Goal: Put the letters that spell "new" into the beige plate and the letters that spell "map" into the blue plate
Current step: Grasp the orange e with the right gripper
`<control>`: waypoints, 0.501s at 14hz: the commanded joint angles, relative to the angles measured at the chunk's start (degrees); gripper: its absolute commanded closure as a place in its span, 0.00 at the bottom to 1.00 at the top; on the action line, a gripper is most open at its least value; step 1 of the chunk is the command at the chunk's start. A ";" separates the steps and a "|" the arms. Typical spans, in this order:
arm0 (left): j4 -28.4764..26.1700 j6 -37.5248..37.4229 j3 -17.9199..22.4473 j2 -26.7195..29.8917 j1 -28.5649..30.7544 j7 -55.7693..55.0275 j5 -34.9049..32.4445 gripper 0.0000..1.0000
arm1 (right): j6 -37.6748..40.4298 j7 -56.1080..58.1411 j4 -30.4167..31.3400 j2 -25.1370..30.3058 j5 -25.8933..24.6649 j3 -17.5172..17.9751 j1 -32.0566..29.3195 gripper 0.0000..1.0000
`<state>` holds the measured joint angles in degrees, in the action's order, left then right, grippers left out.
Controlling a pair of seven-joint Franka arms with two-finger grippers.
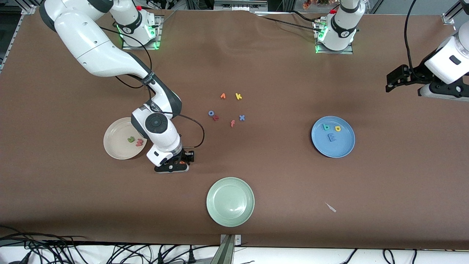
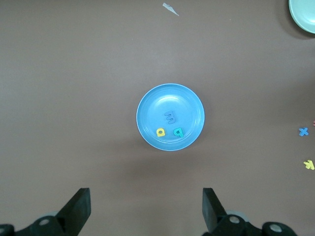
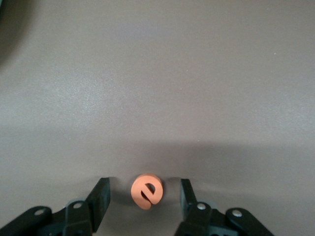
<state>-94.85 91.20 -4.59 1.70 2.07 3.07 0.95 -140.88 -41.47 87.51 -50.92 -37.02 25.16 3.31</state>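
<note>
Orange "e" [image 3: 146, 191] lies on the counter [image 1: 278, 183] near the beige plate [image 1: 113, 148], between the right hand's [image 3: 145, 199] open fingers, not yet gripped; closing off-centre could flick it away; the left hand [image 2: 145, 209] waits open above the blue plate [image 2: 147, 101].

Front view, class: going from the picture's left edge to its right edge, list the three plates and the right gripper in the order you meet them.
beige plate → right gripper, down at the table around the orange "e" → pale green plate → blue plate
</note>
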 commanded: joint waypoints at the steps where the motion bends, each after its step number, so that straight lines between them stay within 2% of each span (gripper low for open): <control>1: 0.37 -1.98 -0.51 0.94 0.83 0.98 0.72 0.00 | 0.08 -0.54 -1.65 -1.46 -0.51 0.42 0.21 0.42; 5: 0.46 -1.99 -0.51 0.85 0.83 1.50 0.55 0.00 | 0.16 -0.46 -0.77 -1.20 -0.51 0.42 0.12 0.51; 7: 0.46 -1.90 -0.51 0.85 0.83 1.50 0.55 0.00 | 0.25 -0.19 -0.76 -1.20 -0.51 0.42 0.12 0.63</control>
<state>-94.82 90.09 -4.59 2.00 2.13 3.08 0.95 -140.85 -41.61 87.46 -51.07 -37.02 25.24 3.31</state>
